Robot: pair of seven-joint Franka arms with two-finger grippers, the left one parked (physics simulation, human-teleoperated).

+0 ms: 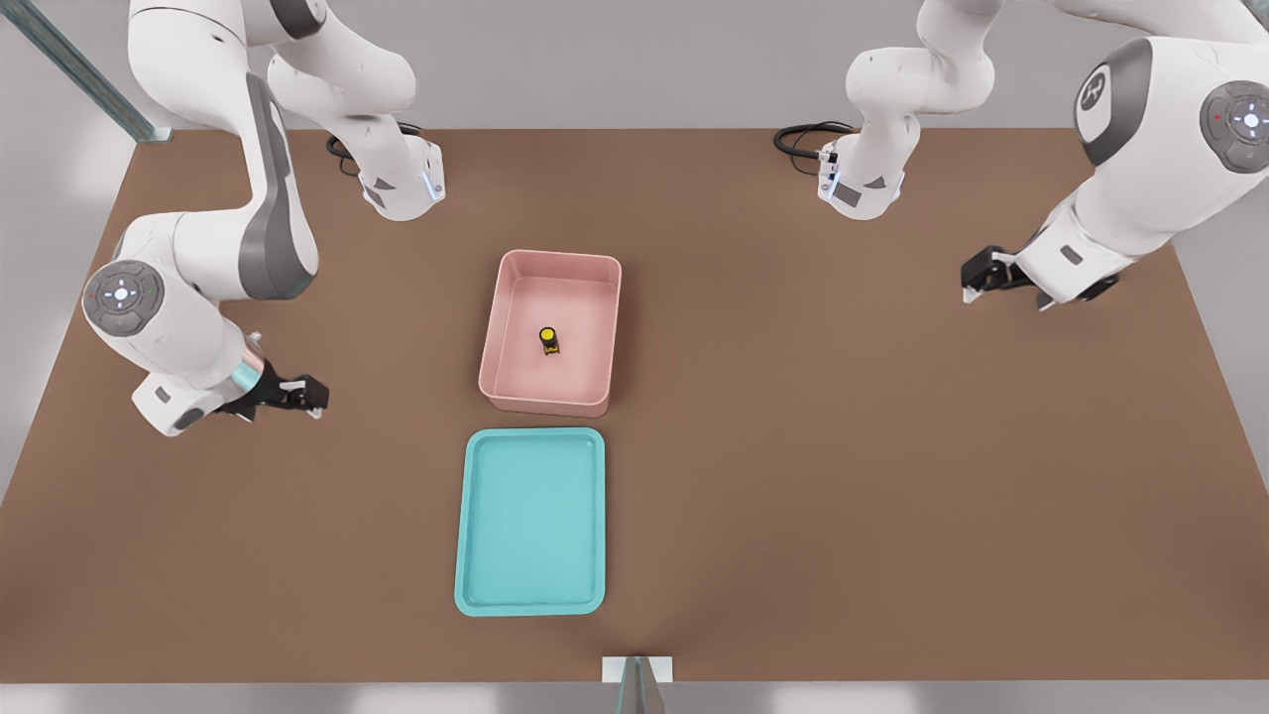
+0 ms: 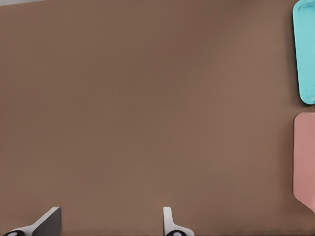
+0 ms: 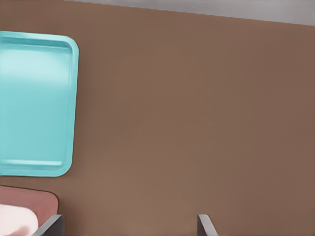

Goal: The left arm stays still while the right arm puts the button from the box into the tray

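A small black button with a yellow top (image 1: pixel 547 339) stands upright on the floor of the pink box (image 1: pixel 543 404) near the table's middle. Just in front of the box lies the turquoise tray (image 1: pixel 530 521), with nothing in it. My gripper (image 1: pixel 309 397) hovers high over the table at the front view's left, well apart from the box and level with its near end. It is open and holds nothing. The right wrist view shows the gripper (image 3: pixel 128 228) over bare table, with the tray (image 3: pixel 34 103) and a corner of the box (image 3: pixel 27 201) to one side. The button is hidden there.
The parked arm (image 1: pixel 1120 169) reaches in from the front view's right, its gripper (image 1: pixel 981 273) high over the table. Two arm bases (image 1: pixel 402 183) (image 1: pixel 858 183) with black cables stand at the back edge. A small white bracket (image 1: pixel 636 669) sits at the front edge.
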